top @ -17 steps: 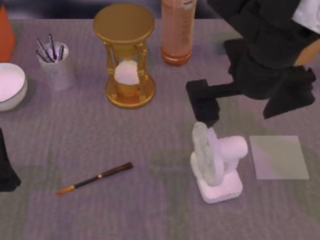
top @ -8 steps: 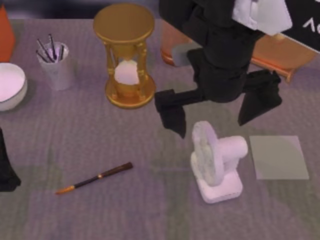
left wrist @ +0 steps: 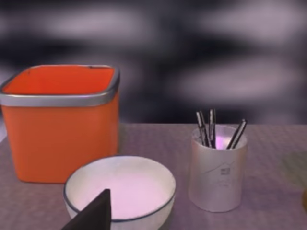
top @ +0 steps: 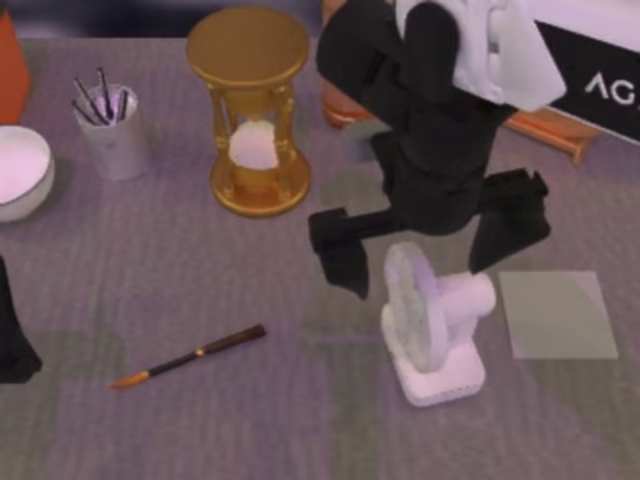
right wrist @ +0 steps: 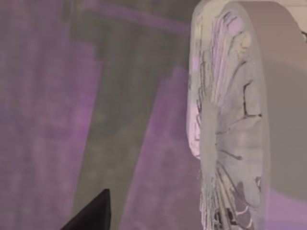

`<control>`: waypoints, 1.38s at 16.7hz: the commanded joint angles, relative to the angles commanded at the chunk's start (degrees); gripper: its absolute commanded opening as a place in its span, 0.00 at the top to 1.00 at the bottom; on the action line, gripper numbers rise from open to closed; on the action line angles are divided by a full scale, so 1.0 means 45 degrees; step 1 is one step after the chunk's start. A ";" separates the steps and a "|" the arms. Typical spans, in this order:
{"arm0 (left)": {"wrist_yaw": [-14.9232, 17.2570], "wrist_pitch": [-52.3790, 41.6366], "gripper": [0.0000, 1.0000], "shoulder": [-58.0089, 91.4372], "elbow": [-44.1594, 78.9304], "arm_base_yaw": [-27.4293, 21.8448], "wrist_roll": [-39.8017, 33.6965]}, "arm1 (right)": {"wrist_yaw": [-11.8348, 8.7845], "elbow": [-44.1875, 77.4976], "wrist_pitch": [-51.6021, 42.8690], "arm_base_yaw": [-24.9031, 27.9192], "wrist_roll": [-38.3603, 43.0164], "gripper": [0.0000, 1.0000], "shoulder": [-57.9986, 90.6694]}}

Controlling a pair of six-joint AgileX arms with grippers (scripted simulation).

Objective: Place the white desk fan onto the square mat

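Above white desk fan [top: 432, 325], right gripper [top: 425, 255] spread wide, square mat [top: 558, 314] just beside

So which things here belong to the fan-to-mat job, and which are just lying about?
Job: fan, mat, right claw open astride the fan.

Lying about: hourglass, paintbrush, pen cup, bowl, orange bin, orange bottle. Left claw parked at the table's left edge.

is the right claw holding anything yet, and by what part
Nothing is held. The right claw is open above the white desk fan, one finger on each side, touching nothing. The left claw is parked at the table's left edge.
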 joint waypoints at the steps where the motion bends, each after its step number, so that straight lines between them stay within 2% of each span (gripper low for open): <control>1: 0.0000 0.0000 0.00 0.0000 0.0000 0.0000 0.0000 | 0.0000 -0.0395 0.0383 0.0012 0.0012 0.00 -0.0011; 7: 0.0000 0.0000 0.00 0.0000 0.0000 0.0000 0.0000 | 0.0000 -0.0948 0.0929 0.0032 0.0032 0.00 -0.0020; 20: 0.0000 0.0000 0.00 0.0000 0.0000 0.0000 0.0000 | 0.0000 -0.0948 0.0929 0.0032 0.0032 0.98 -0.0020; 23: 0.0000 0.0000 0.00 0.0000 0.0000 0.0000 0.0000 | 0.0000 -0.0948 0.0929 0.0032 0.0032 1.00 -0.0020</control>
